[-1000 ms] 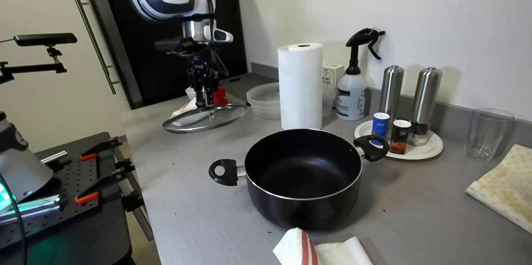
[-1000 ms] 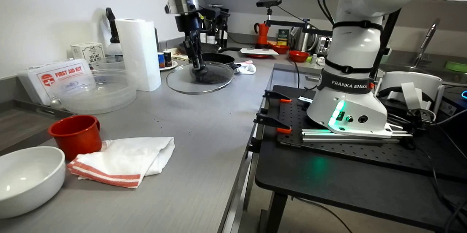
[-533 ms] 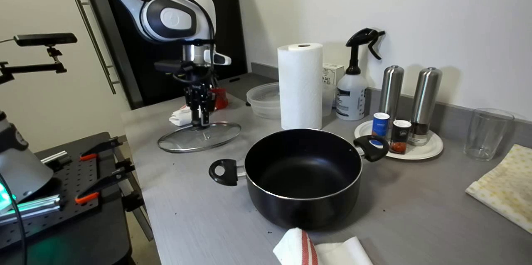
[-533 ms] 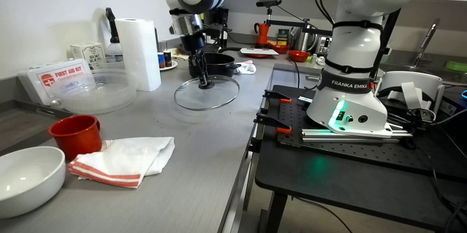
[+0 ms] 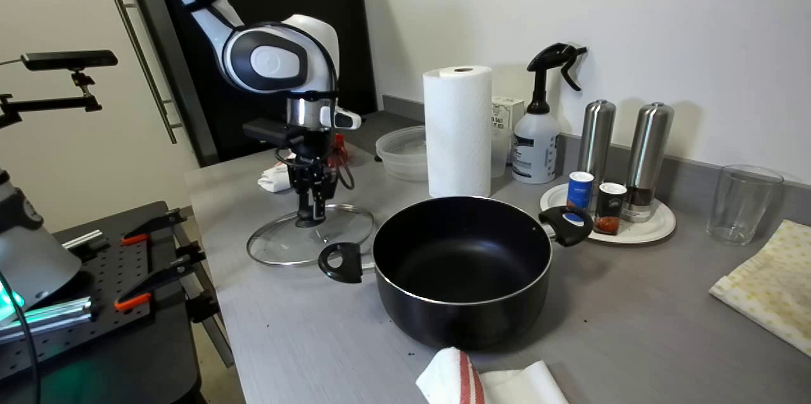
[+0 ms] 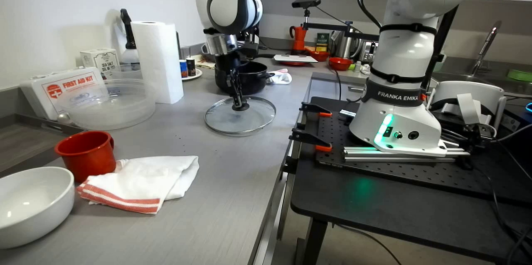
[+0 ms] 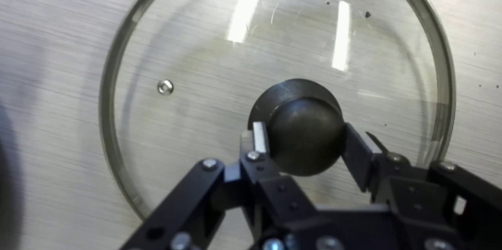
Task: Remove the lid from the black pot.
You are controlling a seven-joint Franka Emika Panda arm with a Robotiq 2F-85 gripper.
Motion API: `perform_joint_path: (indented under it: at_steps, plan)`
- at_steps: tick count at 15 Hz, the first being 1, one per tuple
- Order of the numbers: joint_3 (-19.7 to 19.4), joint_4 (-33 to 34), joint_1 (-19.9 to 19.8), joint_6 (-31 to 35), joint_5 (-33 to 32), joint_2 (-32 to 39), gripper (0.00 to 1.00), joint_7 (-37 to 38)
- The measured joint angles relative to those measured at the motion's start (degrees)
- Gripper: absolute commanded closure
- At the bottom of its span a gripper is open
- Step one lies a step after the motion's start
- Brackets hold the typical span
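Observation:
The round glass lid with a metal rim and a black knob lies level at the counter surface beside the black pot, flat on it or just above. It also shows in an exterior view. My gripper points down with its fingers on both sides of the knob, both pads touching it. The gripper also shows in both exterior views. The black pot stands uncovered and empty inside, its handle close to the lid's rim.
A paper towel roll and a clear plastic container stand near the wall. A plate holds several shakers and grinders. A striped cloth lies by the pot. A red mug, a towel and a white bowl are at the counter's other end.
The gripper has lowered the lid from above the counter to its surface. The lid has gone from tilted to level. The pot has not moved.

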Motion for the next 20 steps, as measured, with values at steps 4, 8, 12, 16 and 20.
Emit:
perform_joint_path:
  at_steps: [4, 8, 12, 16, 20]
  plan:
    - [0.41, 0.16, -1.39, 1.06, 0.72, 0.96, 0.75, -2.22]
    - [0.94, 0.27, -2.35, 1.41, 1.7, 1.26, 0.75, -4.1]
    - [1.26, 0.41, -2.97, 1.42, 2.41, 1.48, 0.7, -4.93]
    - [1.41, 0.45, -3.29, 1.42, 2.85, 1.55, 0.67, -5.48]
    - [1.47, 0.45, -3.48, 1.42, 3.0, 1.56, 0.31, -5.56]
